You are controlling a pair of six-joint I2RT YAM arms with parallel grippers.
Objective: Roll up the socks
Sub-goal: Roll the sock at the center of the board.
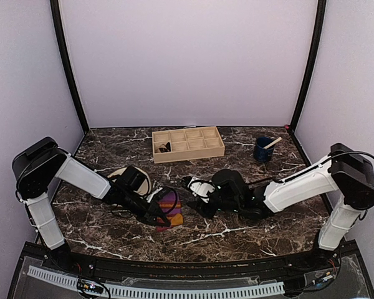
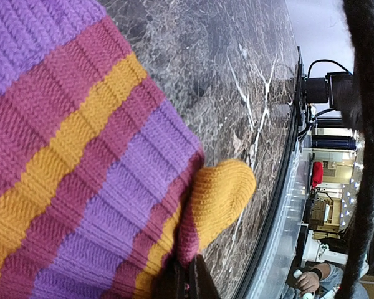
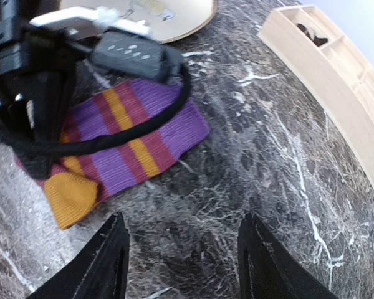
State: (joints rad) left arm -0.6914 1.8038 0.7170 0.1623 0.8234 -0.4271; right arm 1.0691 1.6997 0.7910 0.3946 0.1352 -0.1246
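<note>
Two sets of jaws | my right jaws apart over veined dark marble surface (image 3: 255,180), free to assist | my left jaws clamped on ribbed-knit magenta-purple sock with orange stripes (image 2: 81,156), lying flat, gripped beside its orange toe, probably to start rolling | beyond: round beige plate (image 3: 187,22), pale wooden compartment tray (image 3: 336,81)

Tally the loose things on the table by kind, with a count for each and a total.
Striped sock: 1
Beige plate: 1
Wooden compartment tray: 1
Blue cup: 1
Dark item in a tray compartment, kind unclear: 1
Pale wooden stick in the cup: 1
Total: 6
</note>
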